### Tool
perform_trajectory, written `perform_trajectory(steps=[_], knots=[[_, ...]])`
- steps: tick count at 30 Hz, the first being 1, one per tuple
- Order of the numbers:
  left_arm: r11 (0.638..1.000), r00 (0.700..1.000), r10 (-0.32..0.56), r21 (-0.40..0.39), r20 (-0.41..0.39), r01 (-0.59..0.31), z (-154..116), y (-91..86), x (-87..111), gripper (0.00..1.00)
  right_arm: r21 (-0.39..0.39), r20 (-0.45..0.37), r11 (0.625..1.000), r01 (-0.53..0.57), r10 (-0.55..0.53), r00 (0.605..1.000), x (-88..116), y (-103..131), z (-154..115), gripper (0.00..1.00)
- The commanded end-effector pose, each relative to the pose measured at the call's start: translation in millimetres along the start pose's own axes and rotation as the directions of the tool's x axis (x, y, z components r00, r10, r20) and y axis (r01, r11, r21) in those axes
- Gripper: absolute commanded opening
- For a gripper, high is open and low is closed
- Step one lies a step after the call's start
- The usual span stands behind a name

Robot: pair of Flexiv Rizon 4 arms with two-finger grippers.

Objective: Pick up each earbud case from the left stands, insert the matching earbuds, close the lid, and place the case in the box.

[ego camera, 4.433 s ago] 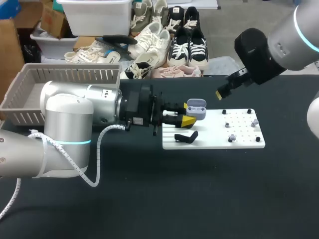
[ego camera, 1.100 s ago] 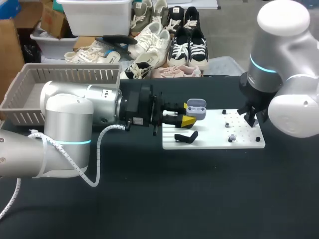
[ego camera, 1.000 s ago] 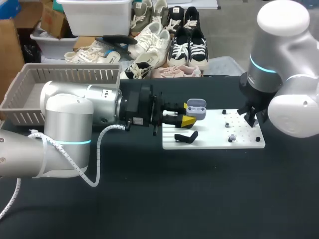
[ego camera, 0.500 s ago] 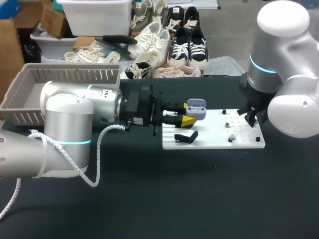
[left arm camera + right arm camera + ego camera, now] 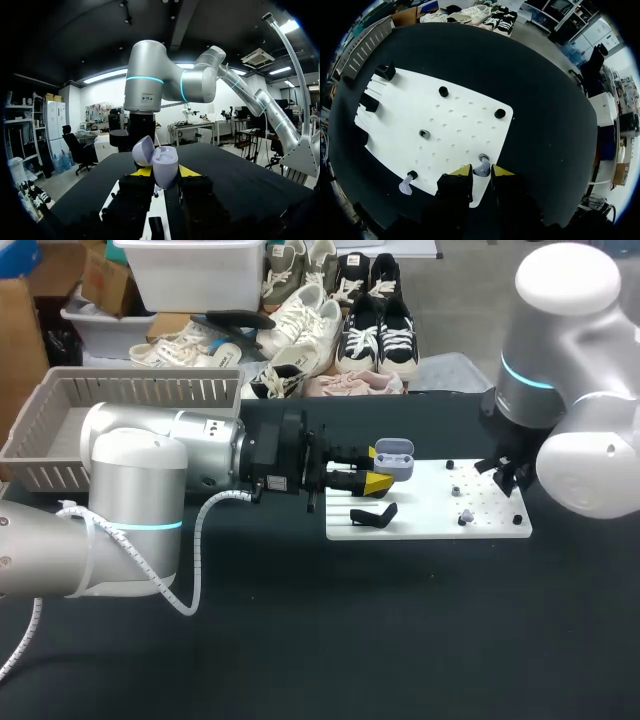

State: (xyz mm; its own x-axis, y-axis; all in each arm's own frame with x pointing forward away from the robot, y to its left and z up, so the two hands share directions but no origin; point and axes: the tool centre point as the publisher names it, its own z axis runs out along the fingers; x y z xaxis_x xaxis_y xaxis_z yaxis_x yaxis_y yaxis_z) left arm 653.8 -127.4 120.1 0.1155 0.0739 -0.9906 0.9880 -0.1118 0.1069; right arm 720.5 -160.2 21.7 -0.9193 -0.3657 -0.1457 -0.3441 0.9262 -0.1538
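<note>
The left tool [image 5: 378, 472] reaches in from the left, low over the left end of the white board [image 5: 420, 522]. It has hold of the case [image 5: 395, 455]. Seen from the left wrist, the case [image 5: 162, 165] sits between the two yellow tips, which press it from both sides, so the tool is only as wide open as the case. The case is light purple. It stands up and its lid is open, tipped back to one side.

Just in front of the left tool, a black stand [image 5: 373, 515] sits on the board.

The right tool [image 5: 505, 475] points down at the right end of the board. Seen from the right wrist, a light purple earbud [image 5: 482, 167] is between its yellow tips. The tips are nearly closed and seem to touch the earbud on both sides. The earbud is close to the board's edge.

A second earbud [image 5: 405, 184] rests on a peg at another edge of the board [image 5: 445, 117]. A grey peg [image 5: 424, 133] and two black pegs [image 5: 443, 91] stick up from the board too.

The board lies on the black tabletop [image 5: 350, 640]. A grey basket [image 5: 130, 390] stands at the far left, well apart from the board.
</note>
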Motion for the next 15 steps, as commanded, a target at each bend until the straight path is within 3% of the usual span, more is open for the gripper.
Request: perform_trajectory(steps=[1,15], knots=[[1.000,1.000,0.001,-0.002,0.001,-0.001,0.0,-0.3,0.5,0.00,0.001,-0.001,1.000,-0.001,0.001,1.000,0.3,1.2,0.4,0.00],[1.000,1.000,0.001,-0.002,0.001,-0.001,0.0,-0.3,0.5,0.00,0.001,0.010,1.000,-0.007,0.007,1.000,2.3,2.5,-3.9,0.00]])
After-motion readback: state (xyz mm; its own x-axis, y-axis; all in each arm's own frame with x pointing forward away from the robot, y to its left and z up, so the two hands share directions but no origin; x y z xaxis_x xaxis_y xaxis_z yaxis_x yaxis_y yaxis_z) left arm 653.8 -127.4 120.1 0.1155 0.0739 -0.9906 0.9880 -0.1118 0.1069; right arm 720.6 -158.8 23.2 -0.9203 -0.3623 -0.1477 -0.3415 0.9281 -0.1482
